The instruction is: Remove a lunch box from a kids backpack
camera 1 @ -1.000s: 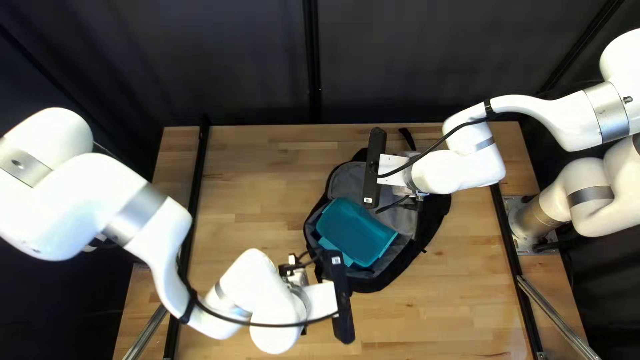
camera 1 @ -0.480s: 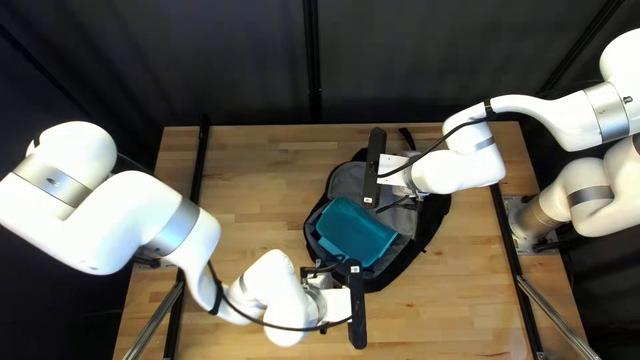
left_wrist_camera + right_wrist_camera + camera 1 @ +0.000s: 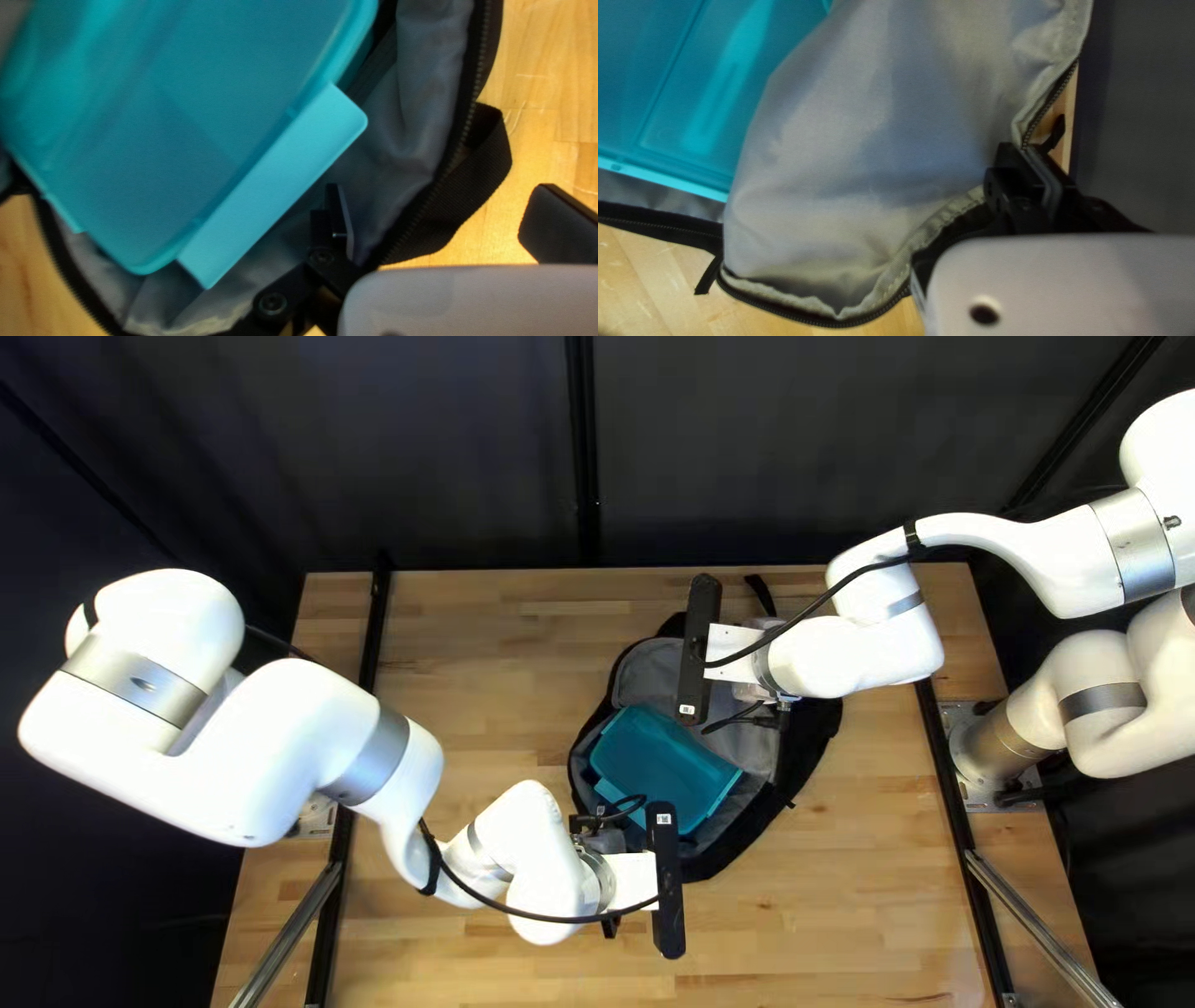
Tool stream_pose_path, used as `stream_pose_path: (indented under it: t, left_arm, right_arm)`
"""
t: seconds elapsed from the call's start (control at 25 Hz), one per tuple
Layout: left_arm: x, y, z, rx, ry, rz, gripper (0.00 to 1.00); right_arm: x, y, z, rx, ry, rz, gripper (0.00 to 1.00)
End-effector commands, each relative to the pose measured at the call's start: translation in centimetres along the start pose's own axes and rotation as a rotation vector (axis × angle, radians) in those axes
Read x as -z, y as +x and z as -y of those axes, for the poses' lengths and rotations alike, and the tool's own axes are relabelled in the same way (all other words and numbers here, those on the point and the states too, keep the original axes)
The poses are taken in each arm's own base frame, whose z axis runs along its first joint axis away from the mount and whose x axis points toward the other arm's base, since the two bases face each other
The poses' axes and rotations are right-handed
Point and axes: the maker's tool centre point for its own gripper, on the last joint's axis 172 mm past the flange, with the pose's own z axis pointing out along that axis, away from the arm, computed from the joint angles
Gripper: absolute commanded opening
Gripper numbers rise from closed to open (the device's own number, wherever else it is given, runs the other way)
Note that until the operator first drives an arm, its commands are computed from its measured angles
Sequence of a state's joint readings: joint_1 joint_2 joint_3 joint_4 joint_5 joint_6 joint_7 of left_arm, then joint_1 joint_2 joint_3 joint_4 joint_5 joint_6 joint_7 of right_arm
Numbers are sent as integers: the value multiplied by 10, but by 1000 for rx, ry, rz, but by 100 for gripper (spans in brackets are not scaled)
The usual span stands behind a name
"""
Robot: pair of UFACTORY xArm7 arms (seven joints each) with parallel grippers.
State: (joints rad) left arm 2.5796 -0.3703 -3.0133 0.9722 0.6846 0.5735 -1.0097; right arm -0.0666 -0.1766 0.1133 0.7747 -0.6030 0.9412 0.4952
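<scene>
Overhead, two white robot arms reach over a pale wooden table (image 3: pixel 473 647) toward an open black backpack (image 3: pixel 812 732) with a grey lining. A teal lunch box (image 3: pixel 666 765) sits inside the backpack, at an angle, lid facing up. Behind the table hangs a dark curtain (image 3: pixel 436 448).

At the near side of the backpack is the left gripper (image 3: pixel 623 881); toward the far side, above the lining, is the right gripper (image 3: pixel 737 653).

Seen from its own wrist, the left gripper (image 3: pixel 441 211) has its jaws wide apart with nothing clasped. One finger (image 3: pixel 339 221) points into the backpack, just beside the box's light teal latch (image 3: pixel 280 180) and over grey lining. The other finger (image 3: pixel 557 227) is outside the zipped edge, above the table. A black strap (image 3: pixel 473 180) loops out from the backpack between them.

From the right wrist, the right gripper (image 3: pixel 1021 149) has its jaws narrow, pinching the zipped edge of the backpack. The grey lining (image 3: pixel 865 137) spreads from there and hides one end of the box.
</scene>
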Motion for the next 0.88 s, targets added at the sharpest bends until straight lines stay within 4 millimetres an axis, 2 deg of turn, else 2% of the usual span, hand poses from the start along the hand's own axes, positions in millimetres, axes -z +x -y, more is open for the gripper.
stream_pose_path:
  t: [0.04,0.28,0.36,0.52,0.88]
  left_arm:
    - [-11,-9,-9,13,-11,2,100]
    - [-13,-14,-11,27,-17,7,100]
    - [-5,-13,-7,29,-16,6,100]
    - [29,-11,4,14,6,4,100]
    - [70,-18,10,-27,78,6,100]
  right_arm:
    - [0,0,0,0,0,0,0]
    - [0,0,0,0,0,0,0]
    - [0,0,0,0,0,0,0]
    - [0,0,0,0,0,0,0]
    - [0,0,0,0,0,0,0]
